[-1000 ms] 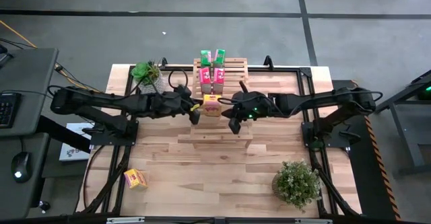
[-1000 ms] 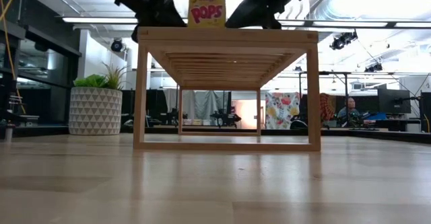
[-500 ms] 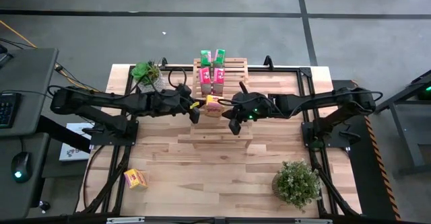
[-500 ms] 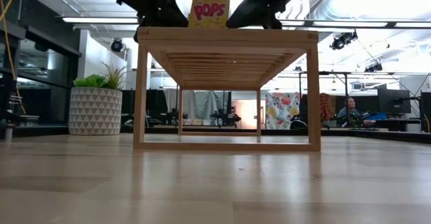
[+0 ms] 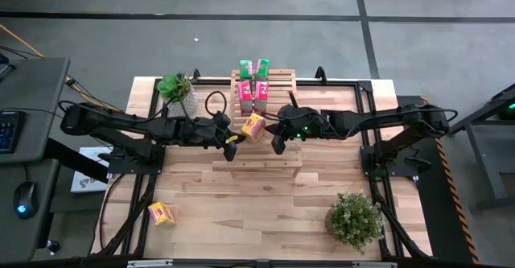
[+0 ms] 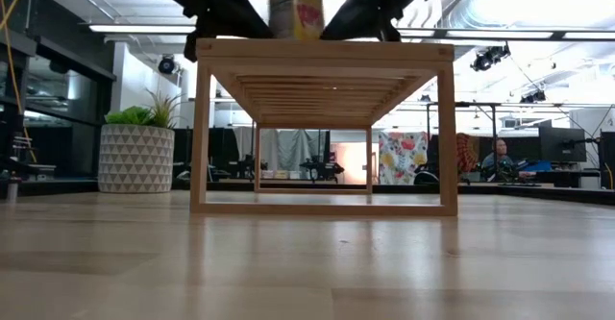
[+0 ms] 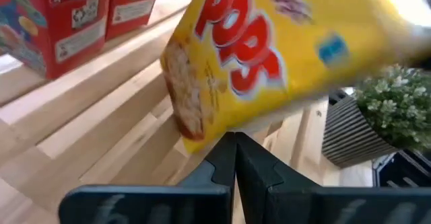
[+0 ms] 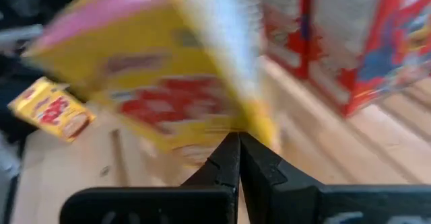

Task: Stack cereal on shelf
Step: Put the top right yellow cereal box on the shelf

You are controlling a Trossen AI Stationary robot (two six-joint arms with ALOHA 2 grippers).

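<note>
On the bench (image 5: 265, 199), the wooden shelf (image 5: 278, 151) stands at centre, its upper tier at the far end. A yellow cereal box (image 5: 253, 126) sits on the shelf's top surface, turned at an angle between the two arms. The left tool (image 5: 231, 148) is positioned just beside the box's left side, fingers pressed together and gripping nothing. The right tool (image 5: 278, 146) is positioned just beside the box's right side, fingers likewise together and empty. Whether either tool touches the box cannot be determined.

Two green boxes (image 5: 253, 68) and two pink-red boxes (image 5: 253, 92) stand in rows on the far tier. A second yellow box (image 5: 162, 214) lies on the bench near its front-left corner. A potted plant (image 5: 354, 218) stands front right; another plant (image 5: 176, 89) stands far left.
</note>
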